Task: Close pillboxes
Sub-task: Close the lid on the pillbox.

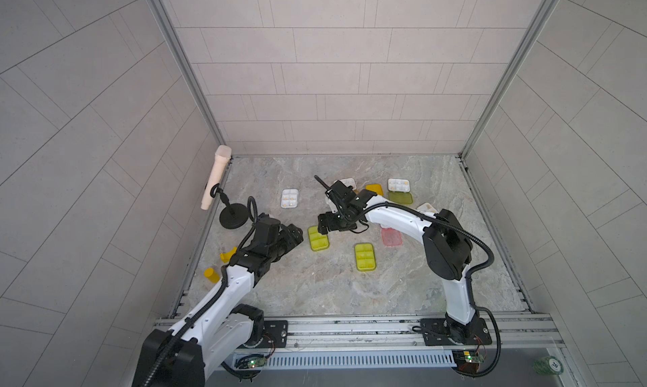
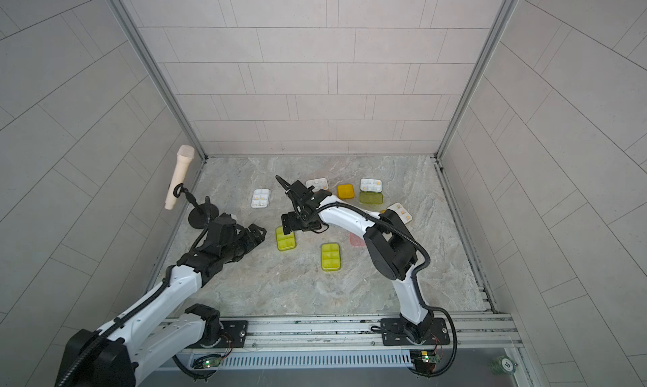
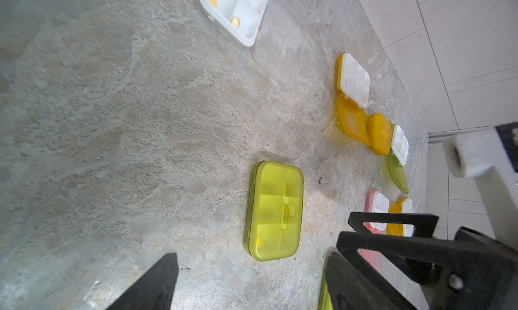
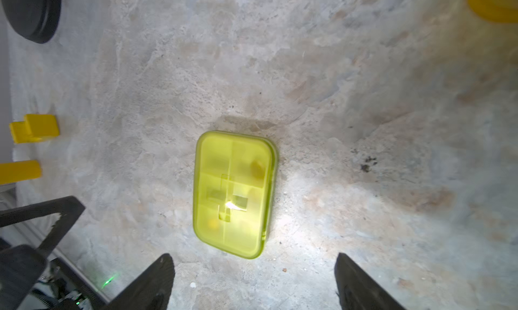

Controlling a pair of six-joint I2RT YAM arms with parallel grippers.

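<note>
The right gripper hovers, jaws spread wide and empty, over a closed yellow-green pillbox lying flat on the marble tabletop. The left gripper (also parted, holding nothing) hangs just beside it. A second closed yellow-green pillbox lies near; an open clear-lidded pillbox sits farther back.

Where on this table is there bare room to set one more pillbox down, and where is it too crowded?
Widest bare patch: the marble table between the front closed yellow-green pillbox and the front rail. Also bare: the back left corner, behind the clear-lidded pillbox. Crowded: back right, around the open green-lidded pillbox.
</note>
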